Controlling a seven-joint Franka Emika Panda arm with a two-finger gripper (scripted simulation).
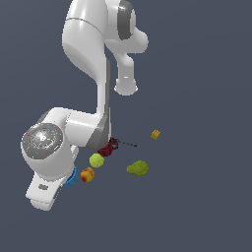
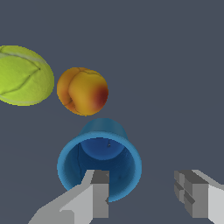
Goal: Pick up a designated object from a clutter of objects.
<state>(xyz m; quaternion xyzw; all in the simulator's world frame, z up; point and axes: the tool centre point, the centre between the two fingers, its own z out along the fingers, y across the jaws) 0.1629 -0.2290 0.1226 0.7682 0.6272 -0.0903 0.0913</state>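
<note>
The blue cup [image 2: 99,164] stands upright with its mouth facing the wrist camera. In the exterior view only a sliver of the cup [image 1: 72,178] shows from under the arm's hand. My gripper [image 2: 146,194] is open and empty just above it. One fingertip [image 2: 99,192] is over the cup's mouth and the other [image 2: 192,192] is outside the cup's wall, so the jaws straddle the rim on one side. Whether they touch the cup cannot be told. In the exterior view the fingers are hidden under the hand.
An orange-red fruit [image 2: 83,91] lies close beside the cup, with a yellow-green ball [image 2: 24,75] just past it. A dark red mug [image 1: 108,147], a green lumpy shape [image 1: 138,168] and a tiny yellow block [image 1: 155,134] lie farther toward the exterior view's right.
</note>
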